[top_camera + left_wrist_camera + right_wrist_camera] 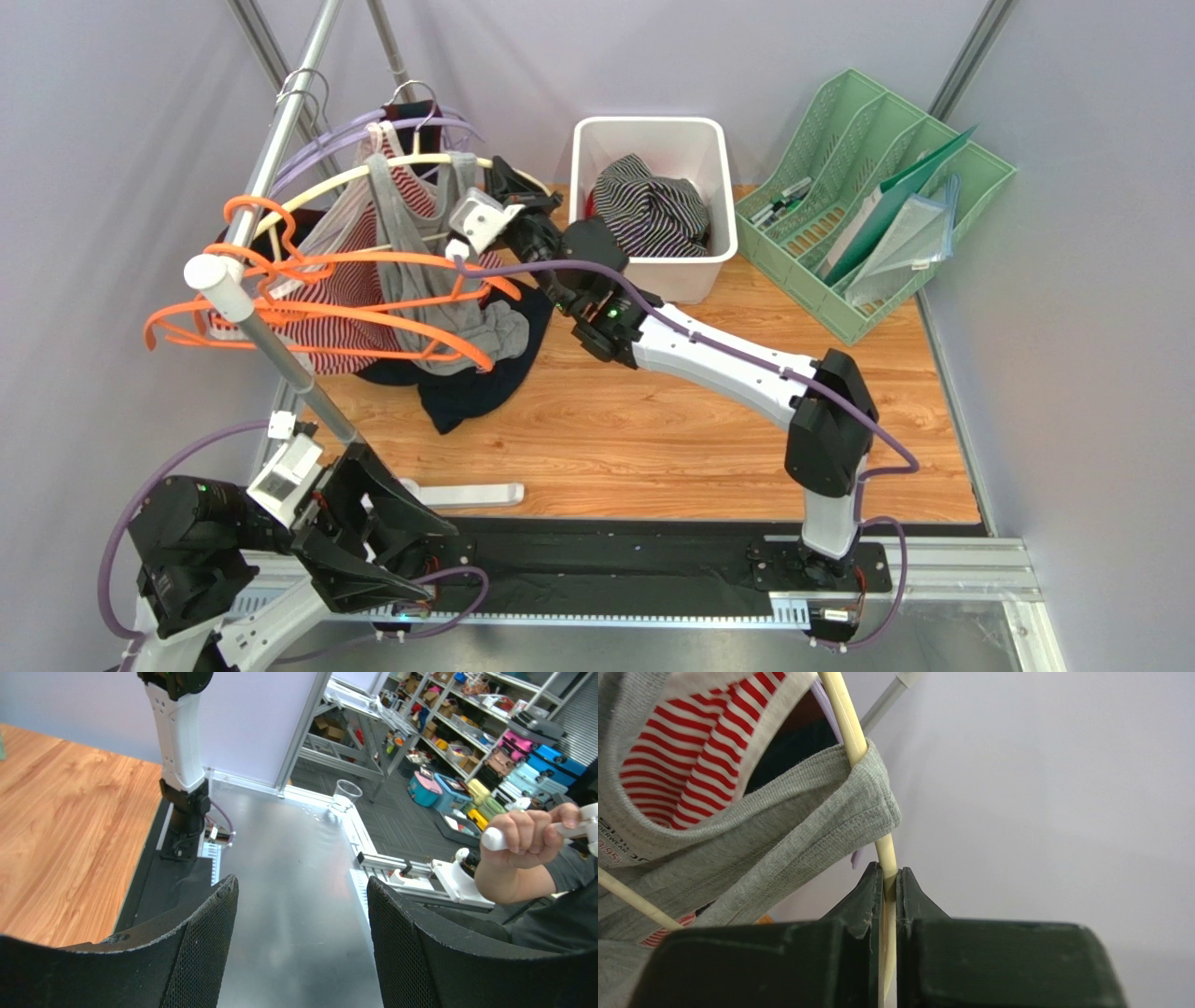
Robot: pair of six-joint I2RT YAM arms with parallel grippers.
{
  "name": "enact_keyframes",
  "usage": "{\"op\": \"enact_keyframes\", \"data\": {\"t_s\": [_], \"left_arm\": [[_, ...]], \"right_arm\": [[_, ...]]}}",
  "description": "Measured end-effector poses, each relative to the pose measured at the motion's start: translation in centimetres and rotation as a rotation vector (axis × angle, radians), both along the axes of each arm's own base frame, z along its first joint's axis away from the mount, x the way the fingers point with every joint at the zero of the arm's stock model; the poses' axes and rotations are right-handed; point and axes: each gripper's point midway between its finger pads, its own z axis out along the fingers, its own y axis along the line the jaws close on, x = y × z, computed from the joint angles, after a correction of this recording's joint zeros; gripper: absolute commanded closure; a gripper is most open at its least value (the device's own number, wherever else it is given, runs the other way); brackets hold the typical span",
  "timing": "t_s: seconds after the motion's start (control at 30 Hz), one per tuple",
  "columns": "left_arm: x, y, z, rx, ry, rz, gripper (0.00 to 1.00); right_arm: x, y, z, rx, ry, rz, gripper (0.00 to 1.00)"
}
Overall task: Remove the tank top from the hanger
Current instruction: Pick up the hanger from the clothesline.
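While the left gripper (302,889) sits low at the bottom left of the overhead frame, its black mesh-padded fingers (203,952) spread wide and holding nothing, the right gripper (891,882) is pinched tight on the thin cream hanger (852,731) at mid-frame. Just above that pinch, the grey tank top (773,836) loops its strap over the same hanger arm. The rest of it drapes toward the upper left, with a red-and-white striped garment (682,749) behind it. Bracing the hanger looks like the step in hand; next, the strap probably has to slide off the arm, which calls for the free gripper or a regrasp
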Motion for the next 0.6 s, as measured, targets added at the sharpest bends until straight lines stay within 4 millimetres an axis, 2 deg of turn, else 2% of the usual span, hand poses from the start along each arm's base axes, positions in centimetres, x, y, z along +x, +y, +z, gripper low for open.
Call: {"op": "enact_keyframes", "data": {"t_s": [0.23, 0.4, 0.5, 0.6], "left_arm": [[1.1, -2.2, 1.7, 0.022, -0.001, -0.064, 0.27], [2.0, -3.8, 2.7, 0.033, 0.014, -0.100, 0.28], [2.1, -4.2, 3.5, 0.012, 0.009, -0.116, 0.28], [2.0, -4.2, 4.7, -0.022, -0.009, -0.129, 0.28]], "right_arm": [[0.2, -4.5, -0.1, 0.023, 0.020, -0.050, 1.00], [0.5, -6.7, -0.1, 0.045, 0.039, -0.084, 1.00], [0.8, -8.1, -1.2, 0.050, 0.065, -0.117, 1.00], [0.9, -9.3, -3.1, 0.044, 0.104, -0.139, 1.00]]}}
